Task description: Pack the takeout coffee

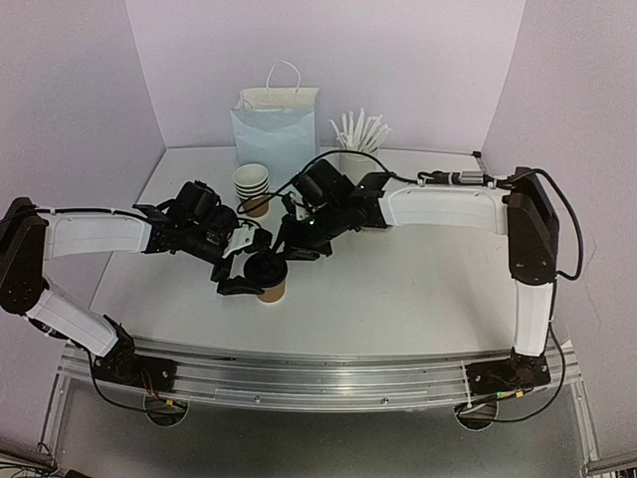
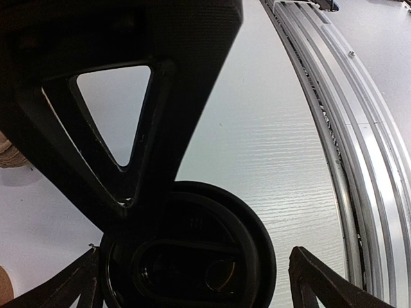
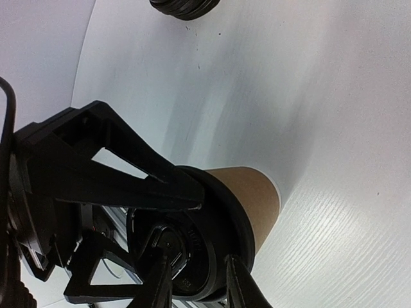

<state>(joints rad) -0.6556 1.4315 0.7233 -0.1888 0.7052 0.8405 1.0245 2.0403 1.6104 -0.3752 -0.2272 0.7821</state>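
A brown paper cup (image 1: 274, 291) stands on the table's near middle with a round black lid (image 1: 267, 269) on it. The cup (image 3: 257, 196) and lid (image 3: 218, 250) also show in the right wrist view. My right gripper (image 1: 278, 255) comes down from above. Its thin fingers (image 3: 198, 283) pinch the lid's rim, one on top and one outside. My left gripper (image 1: 239, 275) is open, and its fingers (image 2: 192, 292) straddle the lidded cup (image 2: 192, 250) from the left. A stack of brown cups (image 1: 253, 186) stands behind. The pulp carrier is out of view.
A light blue handled bag (image 1: 276, 127) and a white cup of white sticks (image 1: 360, 132) stand at the back wall. A pile of spare black lids (image 3: 183, 6) lies beyond the cup. The metal rail (image 2: 359, 128) runs along the table's near edge.
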